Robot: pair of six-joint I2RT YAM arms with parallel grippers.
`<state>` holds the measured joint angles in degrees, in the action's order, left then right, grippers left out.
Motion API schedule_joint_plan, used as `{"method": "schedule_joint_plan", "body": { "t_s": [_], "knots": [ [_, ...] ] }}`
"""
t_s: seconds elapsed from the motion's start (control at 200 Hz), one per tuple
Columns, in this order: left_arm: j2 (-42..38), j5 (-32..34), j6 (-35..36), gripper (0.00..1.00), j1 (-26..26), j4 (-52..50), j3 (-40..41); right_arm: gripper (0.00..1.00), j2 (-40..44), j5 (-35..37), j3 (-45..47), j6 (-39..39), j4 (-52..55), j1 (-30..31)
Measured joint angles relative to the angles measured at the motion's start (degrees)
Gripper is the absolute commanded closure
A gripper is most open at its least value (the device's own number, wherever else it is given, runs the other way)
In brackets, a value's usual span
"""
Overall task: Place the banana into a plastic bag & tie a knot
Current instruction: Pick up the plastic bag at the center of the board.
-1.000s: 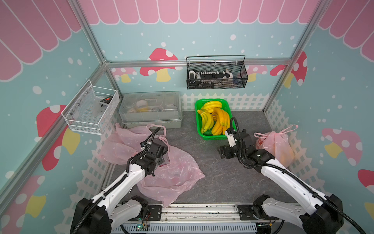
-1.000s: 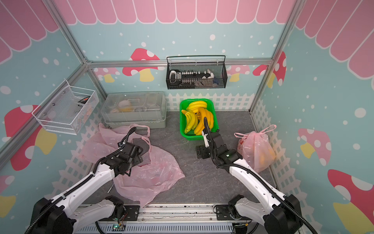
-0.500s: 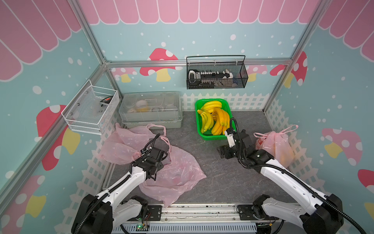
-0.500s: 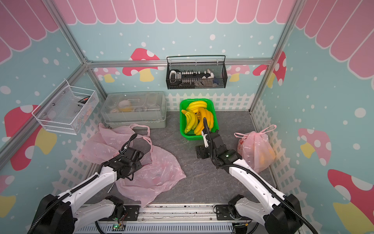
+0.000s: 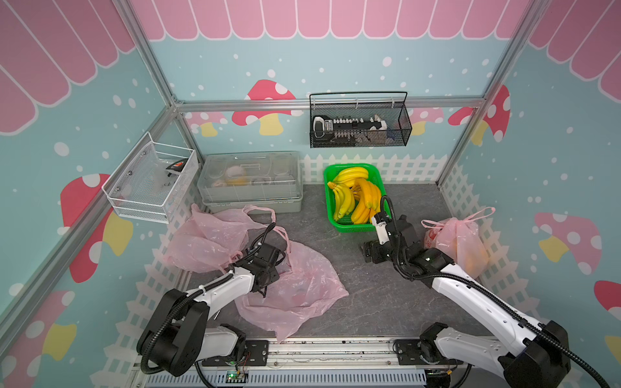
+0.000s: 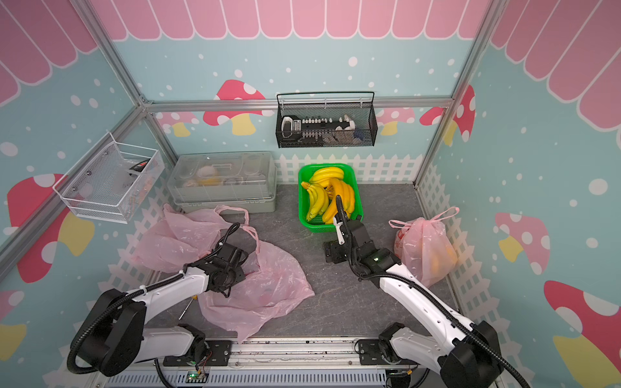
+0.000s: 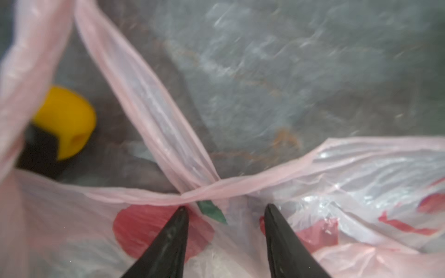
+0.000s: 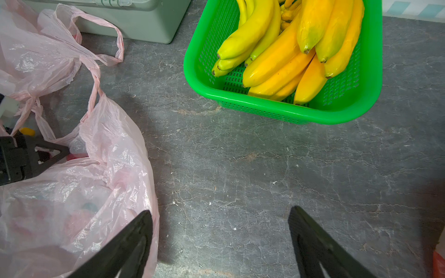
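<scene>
Only the wrist views show the gaps: left hand [image 7: 225,208] half spread, resting on the pink bag [image 7: 361,168]. Right hand [image 8: 220,209] spread wide, holding nothing.

In both top views the left jaws are hidden under their own wrist, over the pink bag [image 5: 309,278]. Whether they pinch its film is unclear. Beyond them, a blurred yellow lump [image 7: 65,115] cannot be identified. Beside the right jaws, an orange sliver [image 8: 439,262] is cut off.

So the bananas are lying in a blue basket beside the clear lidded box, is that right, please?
Not quite: the basket is green, not blue, as the right wrist view shows. The bananas do lie in it, beside the clear lidded box.
</scene>
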<state>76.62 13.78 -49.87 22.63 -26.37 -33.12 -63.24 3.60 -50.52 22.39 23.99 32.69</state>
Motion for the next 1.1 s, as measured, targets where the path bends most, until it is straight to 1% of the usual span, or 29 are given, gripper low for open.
{"method": "schedule_joint_plan", "body": {
  "t_s": [0.105,0.17,0.29,0.42,0.55,0.681,0.796,0.966,1.101],
  "knots": [
    [3.0,0.1,0.9,0.64,0.2,2.7,-1.6,0.13,0.1,0.1,0.2,0.2,0.0,0.1],
    [4.4,0.1,1.4,0.80,0.3,4.6,-2.1,0.13,0.3,0.5,0.3,0.2,0.1,0.1],
    [6.3,-0.4,2.0,1.00,0.8,8.5,-2.4,0.14,1.4,0.9,0.3,0.3,0.2,0.1],
    [6.9,-1.8,2.8,1.00,3.5,11.7,-2.4,0.15,1.9,0.9,0.3,0.5,0.0,0.3],
    [4.7,-1.2,3.3,1.00,8.5,12.7,-2.4,0.16,1.9,0.4,1.6,1.5,-1.1,2.2],
    [-2.4,3.5,4.2,1.00,14.5,13.4,-3.6,0.15,0.5,-0.4,2.1,3.8,-2.4,5.7],
    [-6.6,7.5,5.5,1.00,18.1,16.3,-5.5,0.12,-1.6,-1.2,2.2,6.6,-5.1,8.2],
    [-9.7,11.1,7.1,1.00,21.9,20.4,-5.8,0.10,-3.5,-1.7,2.9,11.2,-9.6,8.6],
    [-12.5,14.3,8.1,1.00,25.9,22.6,-5.4,0.10,-4.8,-0.9,2.7,14.7,-12.1,8.6]
  ]
}}
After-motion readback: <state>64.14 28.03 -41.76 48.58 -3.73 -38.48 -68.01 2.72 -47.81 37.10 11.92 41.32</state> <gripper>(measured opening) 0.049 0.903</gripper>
